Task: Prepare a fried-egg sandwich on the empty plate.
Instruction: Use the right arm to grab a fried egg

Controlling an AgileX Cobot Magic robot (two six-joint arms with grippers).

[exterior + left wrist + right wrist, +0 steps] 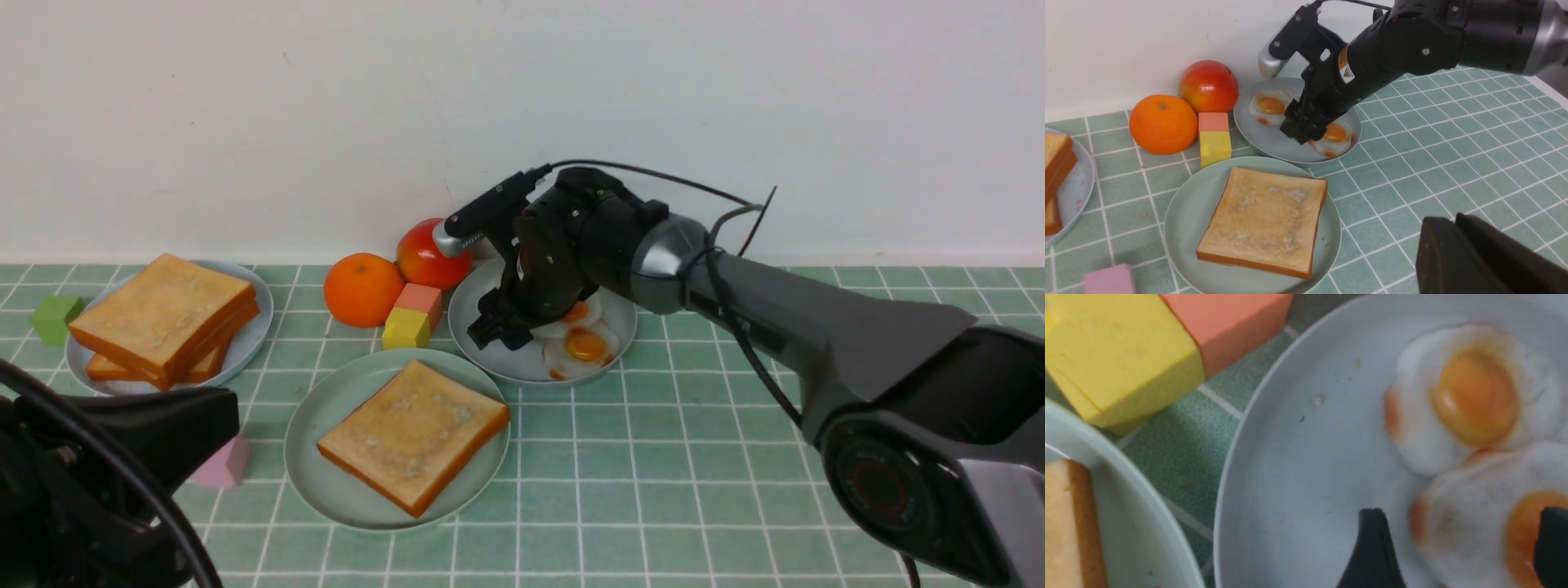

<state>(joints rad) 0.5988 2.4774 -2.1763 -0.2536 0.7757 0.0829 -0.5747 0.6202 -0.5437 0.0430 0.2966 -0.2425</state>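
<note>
One golden toast slice (414, 435) lies flat on the mint-green plate (326, 408), near the table's front. Behind it to the right, the grey plate (522, 363) holds two fried eggs (584, 347). My right gripper (498, 327) hangs low over that grey plate and is open. In the right wrist view its fingers straddle the nearer egg (1453, 539) without closing on it; the other egg (1470, 400) lies beside it. My left gripper (1449, 222) is shut and empty, hovering at the front left, left of the mint plate (1184, 216).
A bluish-white plate (245, 343) at far left carries stacked toast slices (163, 314). An orange (363, 290), a red fruit (429, 257), and yellow (406, 329) and salmon (420, 300) blocks crowd between the plates. A green block (55, 318) and a pink block (222, 464) sit on the left.
</note>
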